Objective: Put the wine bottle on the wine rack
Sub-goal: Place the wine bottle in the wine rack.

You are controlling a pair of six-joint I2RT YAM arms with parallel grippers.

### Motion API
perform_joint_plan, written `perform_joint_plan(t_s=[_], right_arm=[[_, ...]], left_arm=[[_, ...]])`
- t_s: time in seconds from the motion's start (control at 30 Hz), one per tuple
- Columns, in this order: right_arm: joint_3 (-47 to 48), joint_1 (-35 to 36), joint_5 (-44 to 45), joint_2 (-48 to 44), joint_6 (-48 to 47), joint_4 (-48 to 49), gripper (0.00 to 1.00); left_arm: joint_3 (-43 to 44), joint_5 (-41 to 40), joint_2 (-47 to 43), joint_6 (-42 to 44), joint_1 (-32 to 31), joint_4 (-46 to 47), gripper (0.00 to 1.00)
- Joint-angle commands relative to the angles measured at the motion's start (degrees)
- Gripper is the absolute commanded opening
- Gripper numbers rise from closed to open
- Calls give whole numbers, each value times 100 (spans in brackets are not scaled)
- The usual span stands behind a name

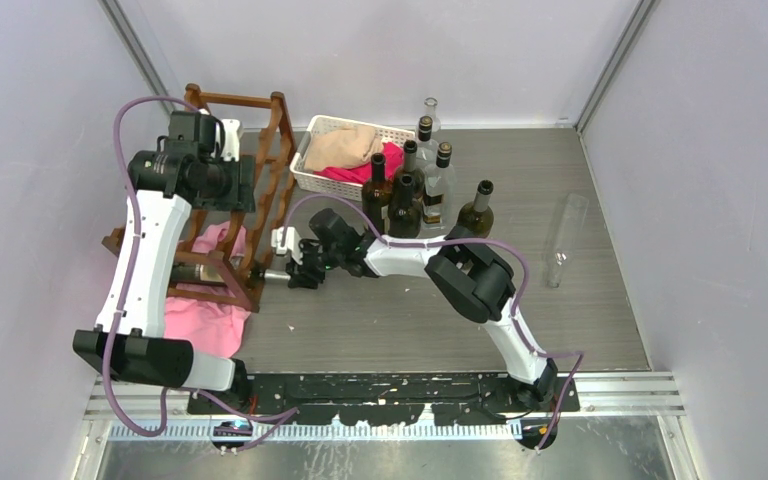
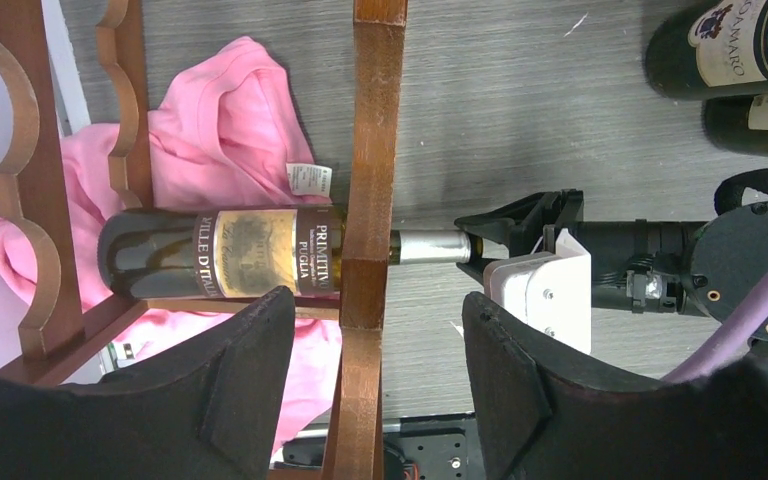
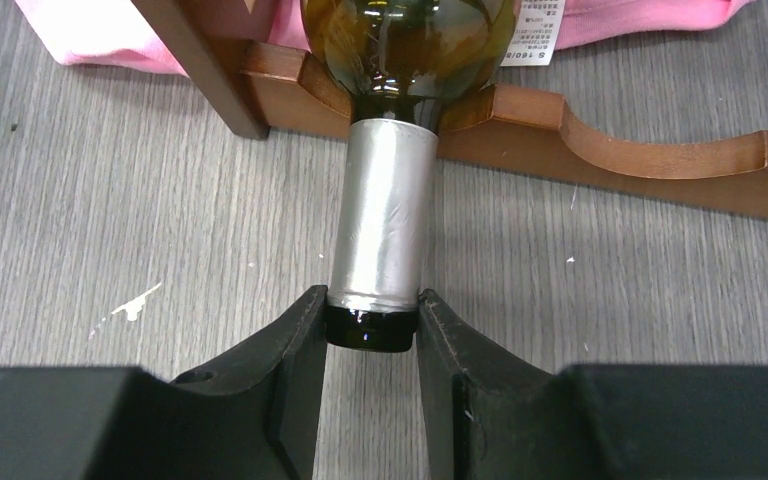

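Note:
The wine bottle (image 1: pixel 198 272) lies on its side in the lowest tier of the reddish-brown wine rack (image 1: pixel 260 150). Its body rests in the scalloped rails, and its silver-foiled neck sticks out toward the table's middle. My right gripper (image 1: pixel 298 270) is shut on the tip of the neck, as the right wrist view (image 3: pixel 370 312) shows, with the bottle (image 3: pixel 385 215) running up into the rack's rail (image 3: pixel 610 150). My left gripper (image 1: pixel 240 185) hangs above the rack, open. Its jaws (image 2: pixel 378 305) straddle a rack rail (image 2: pixel 372 130) without touching it, above the labelled bottle (image 2: pixel 220 252).
A pink cloth (image 1: pixel 200 312) lies under and in front of the rack. A white basket (image 1: pixel 312 180) with cloths stands behind. Several dark bottles (image 1: pixel 405 200) stand mid-table. A clear bottle (image 1: pixel 565 240) lies at the right.

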Motion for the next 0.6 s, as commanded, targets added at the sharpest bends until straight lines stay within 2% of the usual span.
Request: perform_joint_plan(t_s=[0.0,0.57], right_arm=[[-287,44,-8,-36,-5,-174,1],[103,142,-7,204,414,89,1]], left_arm=[[57,71,75,112,-5,111,62],[-22,272,155,176,-5,115,61]])
